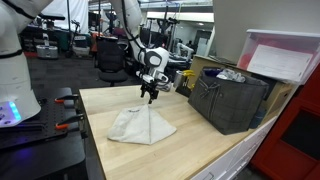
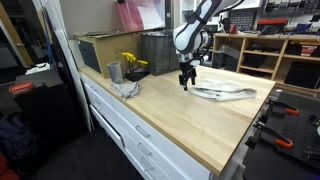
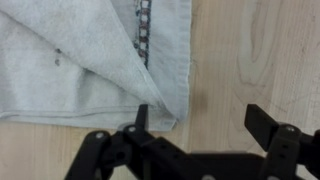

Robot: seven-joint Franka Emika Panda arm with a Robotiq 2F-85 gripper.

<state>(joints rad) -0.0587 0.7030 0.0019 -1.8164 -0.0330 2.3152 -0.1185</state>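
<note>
The pincer point(image 1: 150, 97) hangs spread; just below its fingertips lies a folded grey towel point(image 1: 140, 126) on the worktop point(image 1: 205, 145).

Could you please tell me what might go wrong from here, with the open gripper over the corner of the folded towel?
1. The gripper stands open, with one finger over the folded corner of the grey towel and the other over the bare wooden table. Closing might catch only the top layer and undo the fold.
2. The towel lies flat, so a descent may press the fingertips into the wood.
</note>
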